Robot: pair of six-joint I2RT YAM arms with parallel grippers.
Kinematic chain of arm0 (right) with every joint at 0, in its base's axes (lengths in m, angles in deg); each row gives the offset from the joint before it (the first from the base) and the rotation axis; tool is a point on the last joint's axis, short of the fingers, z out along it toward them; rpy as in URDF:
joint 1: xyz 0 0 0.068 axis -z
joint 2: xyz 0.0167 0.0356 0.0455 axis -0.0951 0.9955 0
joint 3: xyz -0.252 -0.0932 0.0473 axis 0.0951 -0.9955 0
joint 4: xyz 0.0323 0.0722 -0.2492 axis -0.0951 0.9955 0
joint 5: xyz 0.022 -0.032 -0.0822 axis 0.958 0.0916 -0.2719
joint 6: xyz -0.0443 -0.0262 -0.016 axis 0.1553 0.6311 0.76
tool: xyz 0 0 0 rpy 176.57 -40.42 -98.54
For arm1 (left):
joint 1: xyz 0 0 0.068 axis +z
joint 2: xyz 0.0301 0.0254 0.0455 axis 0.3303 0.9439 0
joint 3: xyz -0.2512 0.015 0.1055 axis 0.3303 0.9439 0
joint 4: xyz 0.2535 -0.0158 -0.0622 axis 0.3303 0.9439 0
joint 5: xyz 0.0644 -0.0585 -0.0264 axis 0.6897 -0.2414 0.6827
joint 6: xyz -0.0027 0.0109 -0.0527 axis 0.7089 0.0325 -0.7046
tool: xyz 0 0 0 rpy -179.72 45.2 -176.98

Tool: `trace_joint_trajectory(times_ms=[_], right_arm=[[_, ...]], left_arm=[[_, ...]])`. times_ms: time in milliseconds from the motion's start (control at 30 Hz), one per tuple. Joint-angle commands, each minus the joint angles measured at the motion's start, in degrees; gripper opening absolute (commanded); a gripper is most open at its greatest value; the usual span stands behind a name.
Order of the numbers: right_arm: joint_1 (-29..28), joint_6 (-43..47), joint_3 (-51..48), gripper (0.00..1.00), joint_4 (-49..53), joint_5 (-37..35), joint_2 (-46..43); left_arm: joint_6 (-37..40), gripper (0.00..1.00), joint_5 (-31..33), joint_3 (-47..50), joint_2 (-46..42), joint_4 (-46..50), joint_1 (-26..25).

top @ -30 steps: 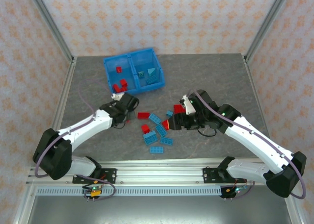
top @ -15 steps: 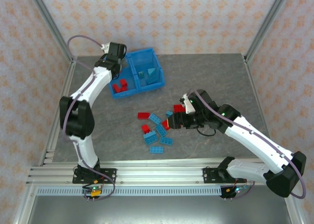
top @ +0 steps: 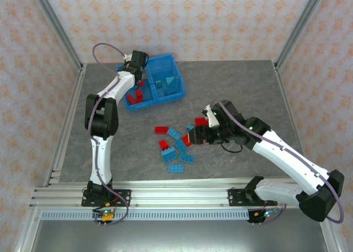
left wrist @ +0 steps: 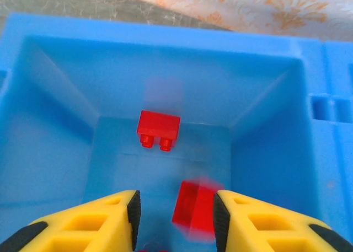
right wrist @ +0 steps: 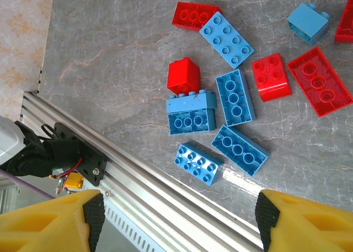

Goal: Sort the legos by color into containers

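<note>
- Fingers [left wrist: 83, 224] of the left hand [left wrist: 175, 201], yellow with black pads, stand partly apart over the left compartment of the bright blue bin [left wrist: 265, 141].
- One blurred red brick [left wrist: 194, 210] sits in the gap between them, close to the right finger and clear of the left one, so the hand is open and not gripping it.
- Another red brick [left wrist: 159, 129] lies on the floor of that compartment, studs pointing toward the bottom of the picture.
- From above, the left hand [top: 137, 70] reaches over the bin [top: 160, 59] at the far left of the bench [top: 231, 81].
- Left compartment holds a few red bricks [top: 135, 97]; right compartment holds light blue bricks [top: 170, 85].
- Right hand [top: 193, 135] hovers above the loose legos [top: 176, 147] near the middle of the bench.
- In its wrist view, the right hand [right wrist: 176, 208] is wide open and holds nothing.
- Below it, several light blue bricks [right wrist: 234, 97] and red bricks [right wrist: 183, 75] lie scattered on the grey bench [right wrist: 110, 53], some touching, well apart from the bin.
</note>
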Motion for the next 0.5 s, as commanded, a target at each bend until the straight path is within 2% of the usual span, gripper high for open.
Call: trace_joint_trajectory(times_ms=[0, 133, 200, 267, 367, 433, 467], right_arm=[[-0.32, 0.1, 1.61, 0.74, -0.02, -2.18, 0.62], [-0.32, 4.61, 1.7, 0.74, -0.23, -6.54, 2.81], [-0.55, 9.31, 3.2, 0.74, 0.88, -11.28, 6.33], [-0.78, 13.58, 4.75, 0.74, 0.89, -15.25, 10.11], [-1.4, 19.97, 6.74, 0.74, -0.97, -16.06, 16.14], [-1.67, 22.82, 7.93, 0.74, -2.97, -15.3, 20.12], [-1.64, 23.76, 8.71, 0.75, -3.86, -14.7, 22.33]], left_arm=[[0.57, 0.44, -1.62, 3.01, -10.69, -0.26, 0.07], [-0.07, 0.44, -7.98, 12.1, -23.94, -2.15, -0.98], [3.02, 0.44, -10.99, 18.24, -32.55, -3.37, -3.75], [9.56, 0.44, -11.88, 23.15, -40.48, -2.6, -7.91], [23.0, 0.46, -13.74, 30.08, -51.87, 1.11, -15.21], [30.86, 0.49, -17.83, 34.49, -58.65, 5.38, -18.36], [35.85, 0.54, -21.93, 36.86, -62.23, 8.38, -19.38]])
